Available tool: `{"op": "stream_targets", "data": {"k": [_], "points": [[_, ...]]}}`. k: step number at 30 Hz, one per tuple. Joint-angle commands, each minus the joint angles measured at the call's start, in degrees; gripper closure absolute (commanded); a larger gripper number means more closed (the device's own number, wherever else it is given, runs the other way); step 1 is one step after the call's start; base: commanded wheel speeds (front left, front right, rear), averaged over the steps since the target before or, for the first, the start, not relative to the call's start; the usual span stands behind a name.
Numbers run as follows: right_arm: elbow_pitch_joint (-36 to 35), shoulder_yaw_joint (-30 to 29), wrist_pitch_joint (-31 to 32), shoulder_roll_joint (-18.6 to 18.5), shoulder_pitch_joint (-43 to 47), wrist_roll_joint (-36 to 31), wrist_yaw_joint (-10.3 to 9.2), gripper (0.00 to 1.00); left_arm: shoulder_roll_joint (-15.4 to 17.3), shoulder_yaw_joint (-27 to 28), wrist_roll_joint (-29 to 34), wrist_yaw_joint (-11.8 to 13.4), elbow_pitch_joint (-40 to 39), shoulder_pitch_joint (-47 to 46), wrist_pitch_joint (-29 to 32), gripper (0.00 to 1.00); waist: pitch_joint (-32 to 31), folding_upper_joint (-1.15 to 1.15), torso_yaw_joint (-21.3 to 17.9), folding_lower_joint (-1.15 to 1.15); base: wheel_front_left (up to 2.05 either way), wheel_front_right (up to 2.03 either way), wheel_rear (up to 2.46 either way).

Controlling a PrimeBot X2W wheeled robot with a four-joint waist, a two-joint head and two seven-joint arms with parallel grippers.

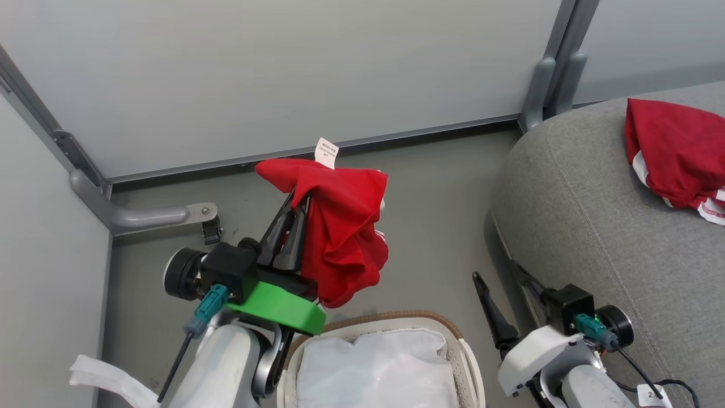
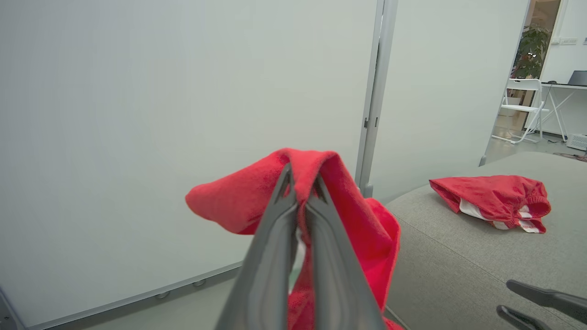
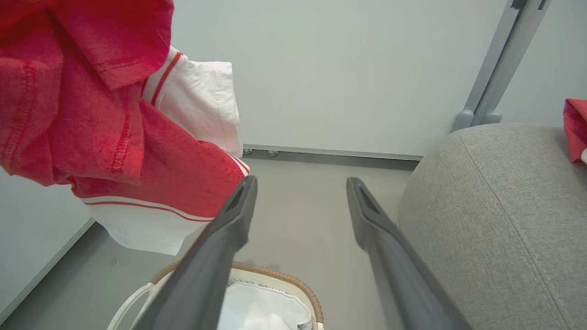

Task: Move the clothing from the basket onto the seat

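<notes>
left gripper (image 2: 301,183) pinched a soft red white-trimmed garment (image 1: 345,238) at centre frame, above the oval white woven-rimmed basket (image 1: 391,316); right gripper (image 3: 301,183) hung spread. i judged it should travel frame-right, well over the grey fabric seat (image 1: 583,215), before releasing.

I saw my right hand (image 3: 301,183) spread wide and empty, a soft red garment with white striped trim (image 3: 91,114) hanging above the white plastic basket with a brown woven rim (image 3: 284,277), and the grey fabric sofa cushion (image 3: 495,206) to the right.
</notes>
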Motion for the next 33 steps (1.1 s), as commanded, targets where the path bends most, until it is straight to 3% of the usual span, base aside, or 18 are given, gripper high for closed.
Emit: {"op": "stream_targets", "data": {"k": [1,17,33], "points": [[0.05,1.32,-0.09,-0.25,0.46,-0.25,-0.06,0.00,0.11,0.34,-0.46,0.09,-0.73,-0.99,-0.02,1.00,-0.05,0.00,0.27,0.00,0.00,0.00,0.00],[-6.00,21.38,-0.09,0.11,-6.67,6.22,-0.06,0.00,0.10,-2.98,-1.99,0.71,-2.14,-2.06,-0.03,1.00,0.64,0.00,2.54,0.00,0.00,0.00,0.00],[-2.10,25.08,-0.09,0.56,-10.80,6.90,-0.06,0.00,0.09,-6.70,-3.03,0.94,-2.21,-2.90,-0.03,1.00,0.94,0.00,4.79,0.00,0.00,0.00,0.00]]}}
